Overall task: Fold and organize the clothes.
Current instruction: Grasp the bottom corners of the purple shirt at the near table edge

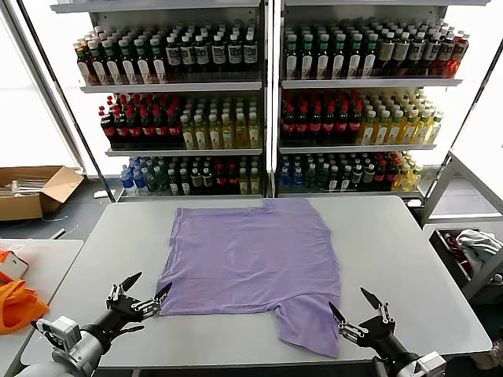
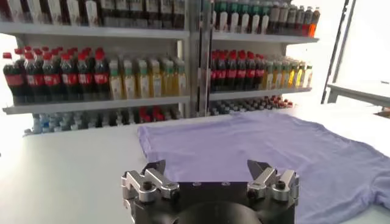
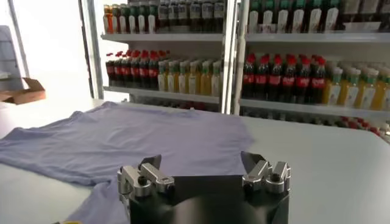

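Note:
A lavender T-shirt [image 1: 251, 255] lies spread flat on the grey table [image 1: 393, 251], plain side up, with one sleeve reaching toward the front edge. It also shows in the left wrist view [image 2: 256, 146] and in the right wrist view [image 3: 134, 140]. My left gripper [image 1: 147, 291] is open and empty at the shirt's front left corner, low over the table. My right gripper [image 1: 354, 308] is open and empty just right of the front sleeve. In the wrist views both the left gripper [image 2: 208, 167] and the right gripper [image 3: 202, 162] have their jaws wide apart with nothing between them.
Shelves of drink bottles [image 1: 259, 102] stand behind the table. A bright orange fabric [image 1: 16, 302] lies on a side table at the left. A cardboard box [image 1: 31, 188] sits on the floor at the left. A white-and-red cloth heap [image 1: 475, 247] lies at the right.

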Controlling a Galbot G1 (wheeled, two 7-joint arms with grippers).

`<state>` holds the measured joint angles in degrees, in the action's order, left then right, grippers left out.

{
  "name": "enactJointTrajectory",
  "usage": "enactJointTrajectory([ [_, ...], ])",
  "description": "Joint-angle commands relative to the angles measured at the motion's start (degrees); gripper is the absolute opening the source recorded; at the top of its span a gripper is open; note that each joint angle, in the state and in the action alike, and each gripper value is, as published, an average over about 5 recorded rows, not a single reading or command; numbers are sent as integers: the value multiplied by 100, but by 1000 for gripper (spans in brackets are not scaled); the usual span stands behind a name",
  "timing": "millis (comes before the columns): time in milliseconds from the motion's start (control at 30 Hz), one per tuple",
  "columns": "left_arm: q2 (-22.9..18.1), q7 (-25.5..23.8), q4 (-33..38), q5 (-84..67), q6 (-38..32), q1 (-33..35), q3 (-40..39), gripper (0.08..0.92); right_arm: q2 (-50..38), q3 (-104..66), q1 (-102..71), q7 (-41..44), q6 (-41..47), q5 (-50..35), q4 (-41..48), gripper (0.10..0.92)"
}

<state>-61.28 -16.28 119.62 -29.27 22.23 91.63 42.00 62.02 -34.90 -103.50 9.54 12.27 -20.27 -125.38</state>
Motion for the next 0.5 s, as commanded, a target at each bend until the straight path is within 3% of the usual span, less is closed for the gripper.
enactJointTrajectory([
  [33,361,767,-159,-388,252,74,-595,823,-207,405,-304,-367,280,10,-88,823],
  [500,158,770,-504,-305,208,42,-598,822,137,962,-49,-579,494,-4,225,823],
])
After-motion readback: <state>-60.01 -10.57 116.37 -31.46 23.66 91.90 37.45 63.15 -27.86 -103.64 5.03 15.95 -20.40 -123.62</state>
